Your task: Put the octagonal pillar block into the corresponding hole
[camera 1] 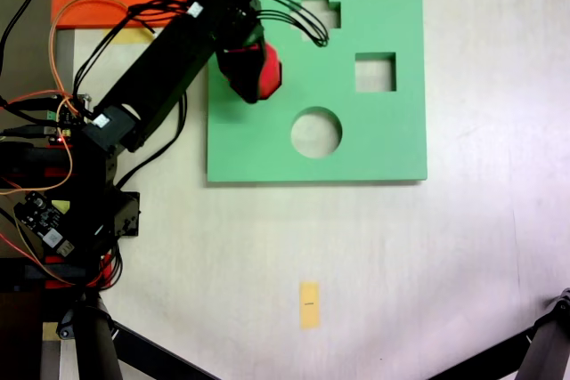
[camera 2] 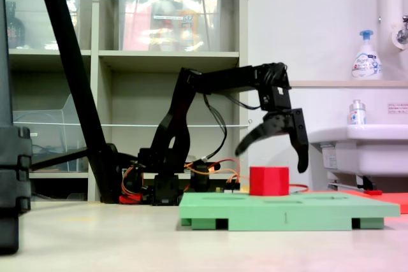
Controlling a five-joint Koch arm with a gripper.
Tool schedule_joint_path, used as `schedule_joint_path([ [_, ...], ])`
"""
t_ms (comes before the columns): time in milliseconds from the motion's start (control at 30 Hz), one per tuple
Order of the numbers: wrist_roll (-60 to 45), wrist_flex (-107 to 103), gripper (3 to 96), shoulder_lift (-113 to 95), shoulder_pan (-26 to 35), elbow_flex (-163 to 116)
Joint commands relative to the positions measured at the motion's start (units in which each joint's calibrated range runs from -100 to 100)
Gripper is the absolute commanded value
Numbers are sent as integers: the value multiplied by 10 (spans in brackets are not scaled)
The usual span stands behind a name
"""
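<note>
Block upright in board

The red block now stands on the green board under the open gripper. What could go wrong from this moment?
1. The octagonal pillar block still rises well above the green board in the second exterior view, so it may be only partly seated and could stay jammed.
2. The gripper hangs open just above it; a finger could clip the block on retreat and tip it.
3. In the first exterior view the arm hides the hole, so alignment cannot be confirmed.
</note>
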Motion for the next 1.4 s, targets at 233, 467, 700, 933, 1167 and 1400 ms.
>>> schedule_joint_path([
  [233, -42, 24, 952, -226, -2, 38],
  [467, -281, 83, 902, -505, -77, 68],
  [700, -492, 187, 634, -632, -214, 69],
  [933, -561, 531, 526, -735, -319, -266],
  [1167, -611, 958, 494, -937, -322, -889],
  [1400, -691, 974, 493, -959, -302, -1259],
])
